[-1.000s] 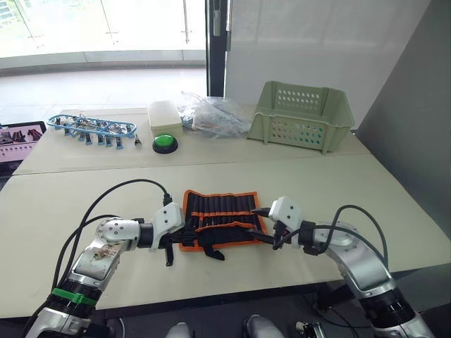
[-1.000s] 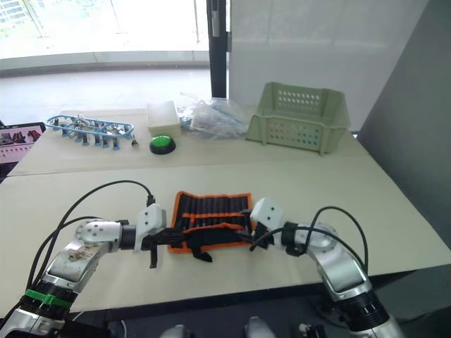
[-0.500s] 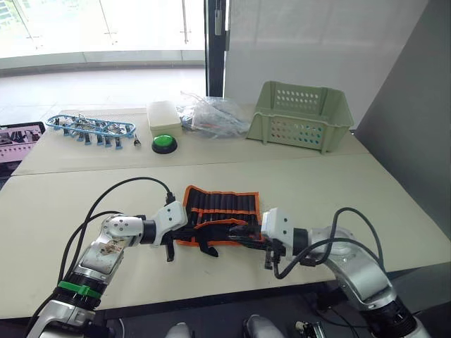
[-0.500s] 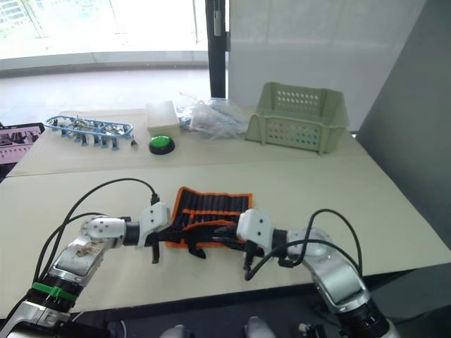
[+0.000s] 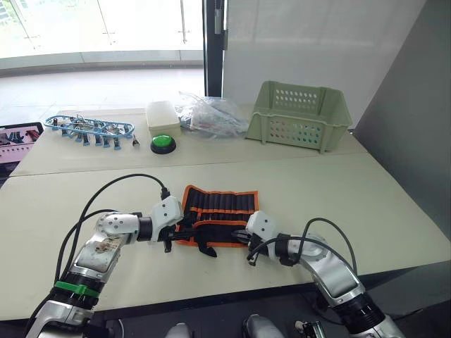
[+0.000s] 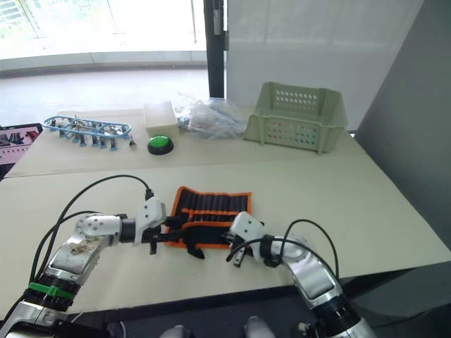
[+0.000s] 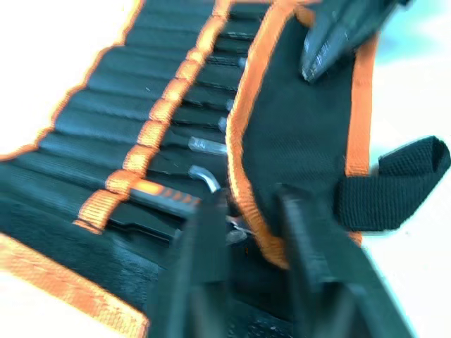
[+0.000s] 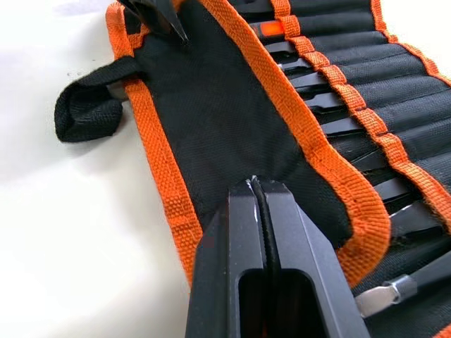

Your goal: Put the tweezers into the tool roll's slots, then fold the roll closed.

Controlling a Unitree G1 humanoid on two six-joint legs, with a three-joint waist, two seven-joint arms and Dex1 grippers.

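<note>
The black tool roll [image 5: 222, 204] with orange edging lies open near the table's front edge, its near flap [image 8: 211, 127] folded up over the lower slots. Slim tweezers [image 8: 331, 127] sit in the slots, their ends showing beside the flap. My left gripper [image 7: 250, 211] is at the roll's left end, open, its fingers [image 7: 208, 253] straddling the flap's orange edge. My right gripper [image 8: 255, 186] is shut, its tips resting on the flap's black fabric near the right end [image 5: 243, 236]. The black strap [image 8: 84, 113] curls out from the flap onto the table.
A green plastic basket [image 5: 299, 116] stands at the back right. A blue rack of clips [image 5: 91, 128], a white box [image 5: 163, 113], a green button [image 5: 163, 144] and plastic bags [image 5: 211, 116] line the back. A tablet [image 5: 14, 137] lies at the left edge.
My right gripper shut and slid left along the roll's near edge onto the folded flap. My left gripper's fingers have come apart at the roll's left end.
</note>
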